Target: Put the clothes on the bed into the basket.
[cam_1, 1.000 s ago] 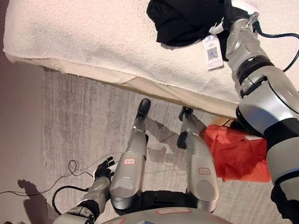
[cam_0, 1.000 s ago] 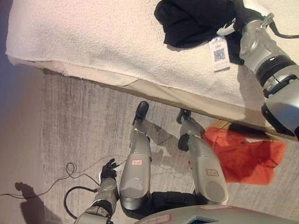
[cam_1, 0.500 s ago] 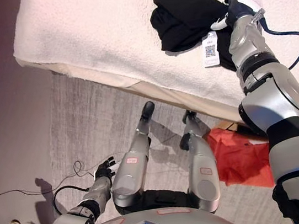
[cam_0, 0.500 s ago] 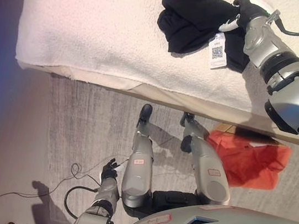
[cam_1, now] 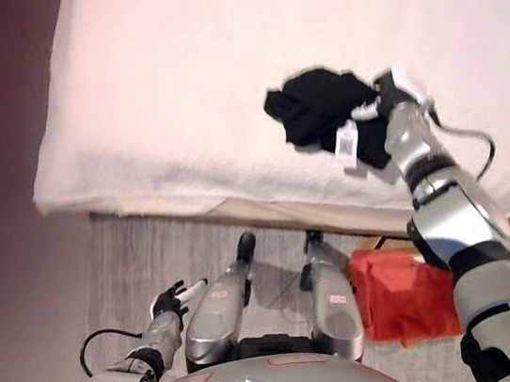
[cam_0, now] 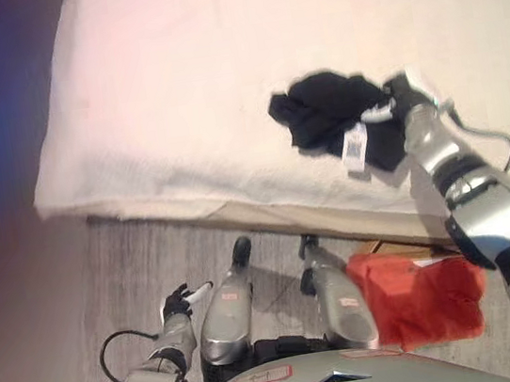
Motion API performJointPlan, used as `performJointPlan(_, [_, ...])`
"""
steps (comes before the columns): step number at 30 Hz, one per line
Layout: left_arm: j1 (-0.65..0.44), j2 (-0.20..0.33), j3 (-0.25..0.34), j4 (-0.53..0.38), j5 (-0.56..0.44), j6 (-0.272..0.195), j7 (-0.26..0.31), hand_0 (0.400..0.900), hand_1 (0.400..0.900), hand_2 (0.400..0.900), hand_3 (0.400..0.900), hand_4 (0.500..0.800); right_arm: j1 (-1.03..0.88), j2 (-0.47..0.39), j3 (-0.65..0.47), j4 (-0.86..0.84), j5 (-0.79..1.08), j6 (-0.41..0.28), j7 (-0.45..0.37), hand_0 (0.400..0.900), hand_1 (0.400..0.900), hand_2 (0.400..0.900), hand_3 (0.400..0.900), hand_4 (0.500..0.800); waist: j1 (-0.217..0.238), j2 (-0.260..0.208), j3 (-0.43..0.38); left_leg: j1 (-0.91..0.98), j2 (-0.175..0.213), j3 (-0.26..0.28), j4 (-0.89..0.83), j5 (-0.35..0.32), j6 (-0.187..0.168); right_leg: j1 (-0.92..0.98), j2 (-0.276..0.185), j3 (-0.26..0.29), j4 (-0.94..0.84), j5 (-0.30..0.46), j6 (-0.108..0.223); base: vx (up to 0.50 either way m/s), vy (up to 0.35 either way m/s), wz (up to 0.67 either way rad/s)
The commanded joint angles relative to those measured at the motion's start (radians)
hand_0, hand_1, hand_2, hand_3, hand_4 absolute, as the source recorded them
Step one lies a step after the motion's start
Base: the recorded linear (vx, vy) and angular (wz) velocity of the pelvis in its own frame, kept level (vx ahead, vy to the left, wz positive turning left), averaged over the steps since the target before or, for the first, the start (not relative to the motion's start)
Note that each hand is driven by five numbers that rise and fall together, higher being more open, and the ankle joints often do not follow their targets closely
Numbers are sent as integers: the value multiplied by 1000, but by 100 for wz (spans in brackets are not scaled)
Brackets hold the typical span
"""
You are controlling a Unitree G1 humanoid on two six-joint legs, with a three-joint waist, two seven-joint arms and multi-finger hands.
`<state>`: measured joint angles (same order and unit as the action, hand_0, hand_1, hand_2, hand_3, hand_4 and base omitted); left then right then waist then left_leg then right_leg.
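A black garment (cam_0: 325,116) with a white tag (cam_0: 355,145) hangs bunched from my right hand just over the white bed (cam_0: 175,98), near its front edge. My right hand (cam_0: 401,99) reaches in from the right and sits at the garment's right side, fingers curled into the cloth, a white tip showing against the black. My left hand (cam_0: 178,302) hangs low over the floor at the lower left, fingers relaxed and holding nothing. A red-orange soft thing (cam_0: 418,299) lies on the floor just below the bed's edge, under my right arm; whether it is cloth or a basket I cannot tell.
The bed's front edge (cam_0: 239,214) runs across the view from left to right. A grey striped rug (cam_0: 142,264) covers the floor in front of it. The left part of the bed cover is bare.
The whole picture has shifted: the camera now takes in more of the bed. My right hand has closed on and lifted the black garment, which looks more bunched. My left hand hangs as before.
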<state>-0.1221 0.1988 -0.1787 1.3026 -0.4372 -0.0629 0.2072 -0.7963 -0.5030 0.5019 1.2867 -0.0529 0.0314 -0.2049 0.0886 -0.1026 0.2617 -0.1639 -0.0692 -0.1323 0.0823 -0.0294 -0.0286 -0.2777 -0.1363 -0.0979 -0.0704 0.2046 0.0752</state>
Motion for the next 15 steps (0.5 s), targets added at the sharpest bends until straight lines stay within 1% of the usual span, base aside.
performJointPlan(1, [50,10,24,69,24,7,-9,900,900,900,900,800,-27,-142,-14,20,-4,-21,-16,400,400,400,400,500,-33,56,-51,49,29,77,-170,78,-16,77,15,19,41,-55,60,38,26,-47])
performJointPlan(3, [53,14,44,85,31,12,-15,900,900,900,900,800,36,-156,-43,23,-7,-22,-13,400,400,400,400,500,-48,55,-73,68,30,102,-170,66,-12,88,18,41,31,-49,63,39,28,-48])
performJointPlan(7, [63,28,63,95,58,19,-29,900,900,900,900,800,108,-196,-98,34,-6,-23,3,400,400,400,400,500,-69,61,-107,100,31,146,-169,51,-7,101,25,82,26,-44,69,28,29,-43])
performJointPlan(15, [45,61,76,102,97,27,-41,900,900,900,900,800,222,-246,-190,79,-5,-13,22,400,400,400,400,500,-121,69,-154,152,31,205,-170,25,1,122,37,140,22,-42,74,27,8,-29])
